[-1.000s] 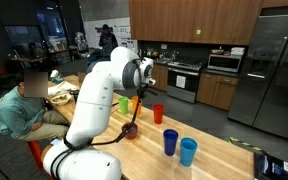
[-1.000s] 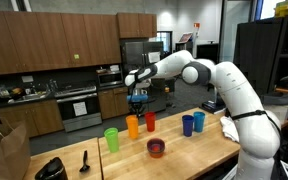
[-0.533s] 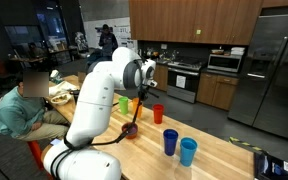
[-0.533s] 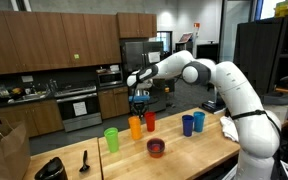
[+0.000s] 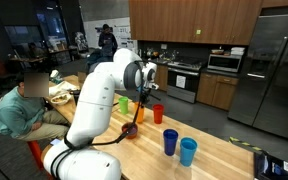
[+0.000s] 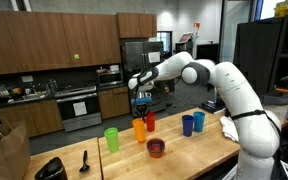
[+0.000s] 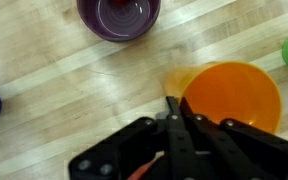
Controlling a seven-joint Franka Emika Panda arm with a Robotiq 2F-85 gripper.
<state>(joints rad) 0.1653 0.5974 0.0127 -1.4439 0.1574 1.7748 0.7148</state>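
My gripper (image 7: 173,108) is shut on the rim of an orange cup (image 7: 234,95), one finger inside the wall and one outside. In both exterior views the gripper (image 6: 139,110) (image 5: 144,97) points down over the wooden table (image 6: 184,160), with the orange cup (image 6: 139,127) (image 5: 138,113) under it. The cup is upright, between a green cup (image 6: 111,139) and a red cup (image 6: 150,122), nearer the red one. I cannot tell whether its base touches the wood. A purple bowl (image 7: 119,15) lies just ahead of the gripper.
Two blue cups (image 6: 188,124) (image 6: 198,121) stand past the red cup, and a white cloth (image 6: 229,128) lies beyond them. A black utensil (image 6: 84,158) and a black object (image 6: 50,168) lie at the other end. A person (image 5: 19,105) sits near the table.
The gripper has carried the orange cup a short way sideways, away from the green cup and toward the red cup. The jaws stayed shut.
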